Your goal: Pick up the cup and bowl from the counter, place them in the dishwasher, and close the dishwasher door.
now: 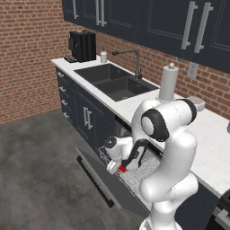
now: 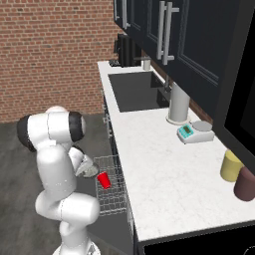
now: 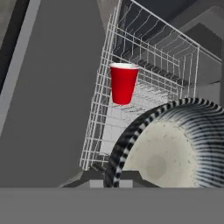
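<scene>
Hand view: cup [image 3: 124,83], bowl [image 3: 175,144] carry no readable writing.

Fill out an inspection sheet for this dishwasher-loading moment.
Surface: white counter, bare where the robot works.
Job's things: red cup on its side in the pulled-out wire rack; bowl tilted on edge at the gripper over the rack; dishwasher door down.
Clutter: paper-towel roll, kitchen scale, yellow jar, maroon jar.
Gripper: fingertips hidden behind the bowl, apparently holding it.
Cables: nothing seen.
Surroundings: sink, coffee machine, brick wall.
</scene>
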Robot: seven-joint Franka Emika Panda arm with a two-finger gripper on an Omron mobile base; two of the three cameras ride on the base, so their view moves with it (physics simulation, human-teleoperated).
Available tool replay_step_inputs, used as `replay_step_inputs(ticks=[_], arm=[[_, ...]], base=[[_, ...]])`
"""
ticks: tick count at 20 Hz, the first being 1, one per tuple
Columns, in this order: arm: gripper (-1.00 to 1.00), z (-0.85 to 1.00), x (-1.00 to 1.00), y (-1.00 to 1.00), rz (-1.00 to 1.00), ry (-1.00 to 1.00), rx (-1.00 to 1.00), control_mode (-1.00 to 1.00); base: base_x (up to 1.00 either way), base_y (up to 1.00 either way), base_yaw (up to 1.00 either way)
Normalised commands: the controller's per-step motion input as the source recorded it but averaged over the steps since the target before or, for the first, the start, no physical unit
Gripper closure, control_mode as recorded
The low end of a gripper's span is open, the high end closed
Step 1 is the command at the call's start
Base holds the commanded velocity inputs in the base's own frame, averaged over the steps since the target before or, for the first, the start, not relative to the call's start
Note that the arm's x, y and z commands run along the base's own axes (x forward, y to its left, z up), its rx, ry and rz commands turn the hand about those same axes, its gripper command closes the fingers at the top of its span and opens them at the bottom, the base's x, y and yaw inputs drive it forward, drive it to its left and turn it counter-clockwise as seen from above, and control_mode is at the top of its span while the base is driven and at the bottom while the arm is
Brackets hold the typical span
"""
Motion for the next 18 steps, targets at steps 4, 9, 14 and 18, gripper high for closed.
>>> replay_step_inputs(ticks=[4, 9, 14, 18], arm=[[1.00, -0.78, 0.29, -0.02, -0.05, 0.17, 0.00, -1.00], [1.00, -0.78, 0.36, -0.29, -0.03, 0.08, 0.00, -1.00], [1.00, -0.46, 0.40, -0.41, -0.03, 0.00, 0.00, -1.00], [1.00, -0.44, 0.47, -0.29, -0.03, 0.01, 0.00, -1.00]], base=[[0.00, 0.00, 0.00], [0.00, 0.00, 0.00], [0.00, 0.00, 0.00], [0.00, 0.00, 0.00]])
